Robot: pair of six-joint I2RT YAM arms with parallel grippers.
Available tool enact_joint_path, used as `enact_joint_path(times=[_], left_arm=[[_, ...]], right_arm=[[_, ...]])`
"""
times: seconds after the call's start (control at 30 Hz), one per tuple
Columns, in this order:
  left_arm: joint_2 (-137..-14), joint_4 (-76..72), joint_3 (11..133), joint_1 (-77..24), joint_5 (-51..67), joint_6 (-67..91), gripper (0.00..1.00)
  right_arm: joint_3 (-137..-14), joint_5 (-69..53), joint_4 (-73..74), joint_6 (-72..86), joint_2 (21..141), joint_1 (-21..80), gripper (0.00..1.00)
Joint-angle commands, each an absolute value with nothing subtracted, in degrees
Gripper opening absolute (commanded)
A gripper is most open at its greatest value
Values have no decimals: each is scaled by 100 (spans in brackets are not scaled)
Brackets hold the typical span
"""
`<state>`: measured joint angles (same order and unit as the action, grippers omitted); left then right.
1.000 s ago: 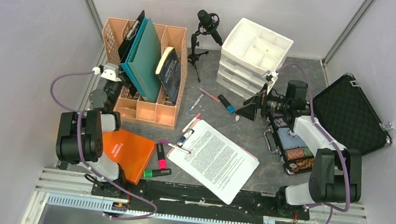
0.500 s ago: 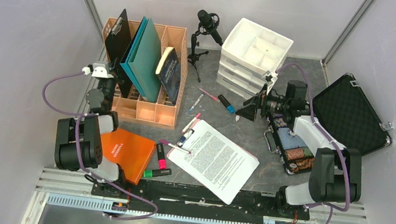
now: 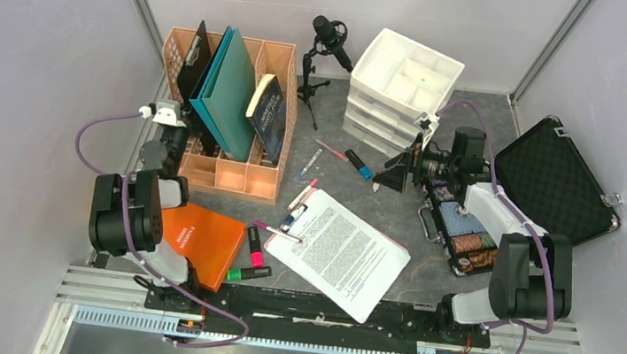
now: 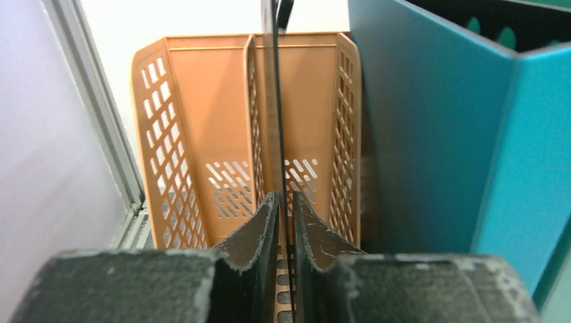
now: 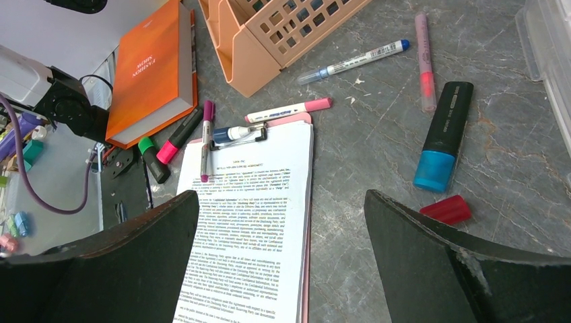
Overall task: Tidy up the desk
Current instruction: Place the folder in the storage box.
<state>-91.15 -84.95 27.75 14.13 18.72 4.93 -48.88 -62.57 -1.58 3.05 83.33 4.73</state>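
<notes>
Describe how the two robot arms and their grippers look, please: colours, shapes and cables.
Both the left arm and the right arm have chunky black joint housings joined by white shells. A thin purple cable loops along each arm. The left gripper and the right gripper each have two dark grey, wedge-shaped fingers with a rough matte surface and pale, worn edges.

On the desk (image 3: 369,203), an orange rack (image 3: 234,177) is seen at ten o'clock, with a black clipboard (image 3: 194,61) stood on edge in it beside a teal folder (image 3: 232,96). The left gripper (image 3: 174,136) is placed at the clipboard's lower edge. At one o'clock white drawers (image 3: 401,84) are set, a black case (image 3: 559,183) at three and printed pages (image 3: 346,252) at six
</notes>
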Motion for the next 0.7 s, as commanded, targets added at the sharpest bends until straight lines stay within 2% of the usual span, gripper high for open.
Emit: enact_joint_path(times=[0.0,0.1,0.37,0.47,0.67], left_arm=[[-9102,-8921,2759,1415,2288,292,23],[-8966,-8921,2691,1415,2204,240,34],[-8426,-8596,2562,1441,1664,-227,52],[-7988,-7957,2568,1472,1457,-420,60],[-6842,-5501,2880,1494,1131,-962,80]], right_arm=[[-4992,-6367,-186,168,8382,444,98],[-5014,-6284,-91,96,8360,448,98],[-5043,-6096,318,-299,8225,440,98],[-5062,-6016,500,-470,8164,442,98],[-5093,-5770,687,-714,7947,461,98]])
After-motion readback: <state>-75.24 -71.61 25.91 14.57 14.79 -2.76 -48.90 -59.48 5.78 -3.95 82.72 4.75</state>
